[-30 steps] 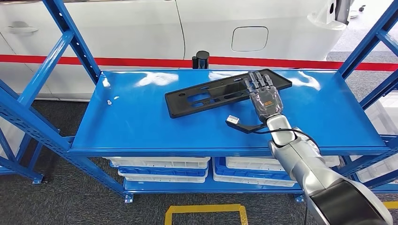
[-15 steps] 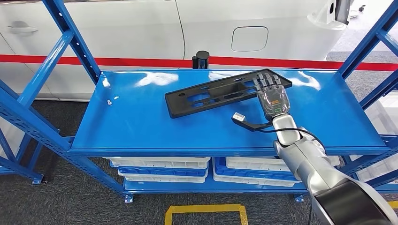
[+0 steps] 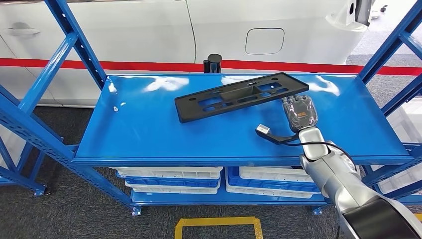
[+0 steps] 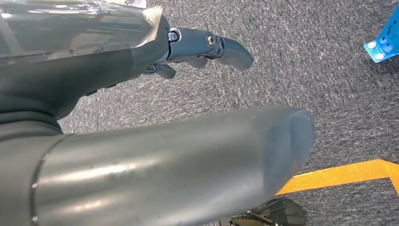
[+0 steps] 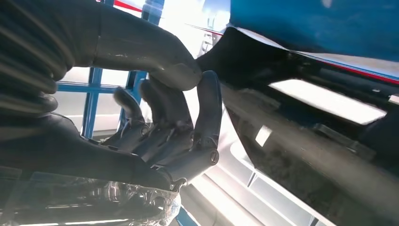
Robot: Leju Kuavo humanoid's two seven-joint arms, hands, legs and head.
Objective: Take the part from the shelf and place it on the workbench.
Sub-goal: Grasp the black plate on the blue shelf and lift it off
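Note:
The part is a long black plate with slots lying flat at the back of the blue shelf top. My right hand sits on the shelf just in front of the plate's right end, fingers curled in. In the right wrist view the thumb lies against the curled fingers with nothing between them. The plate is right beside them, and I cannot tell whether they touch it. My left hand hangs over the grey carpet, fingers apart and holding nothing.
A small camera on a black bracket sticks out from my right wrist over the shelf. Blue uprights frame the shelf left and right. White and blue bins fill the level below. A white car stands behind.
My right hand has slid off the plate's right end, towards me and to the right, and its fingers have curled in. The plate has stayed where it was.

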